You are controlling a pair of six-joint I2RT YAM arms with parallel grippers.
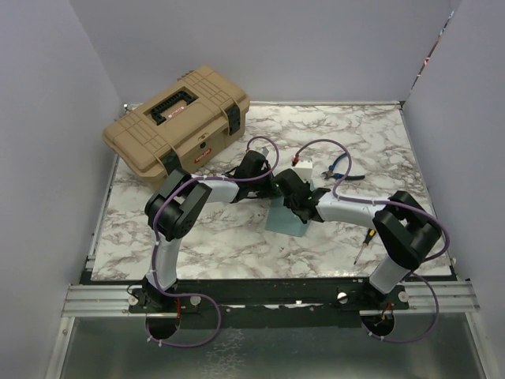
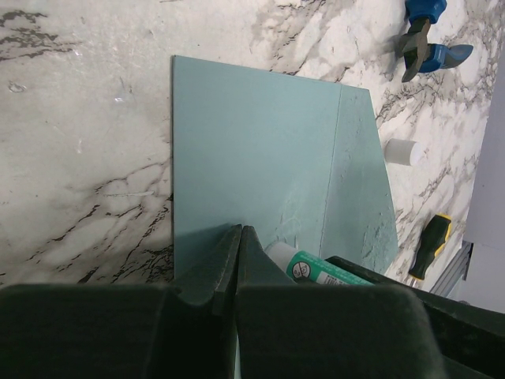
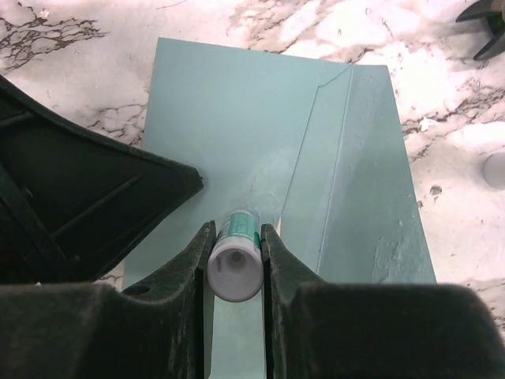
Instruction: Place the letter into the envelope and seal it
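Soft, even light fell from above, and every view was bright. In the overhead view the toolbox cast only a faint, blurred shadow on the marble table. In the wrist views the teal envelope was sharp with a dull sheen. The dark fingers and the glue stick near the lens looked soft, and the pale marble was washed out.

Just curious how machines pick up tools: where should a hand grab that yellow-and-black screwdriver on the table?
Probably the thick handle of the screwdriver, from straight above, pinched across its width. It lies flat on the table, so only its sides are free, and the thin shaft looks harder to pinch.
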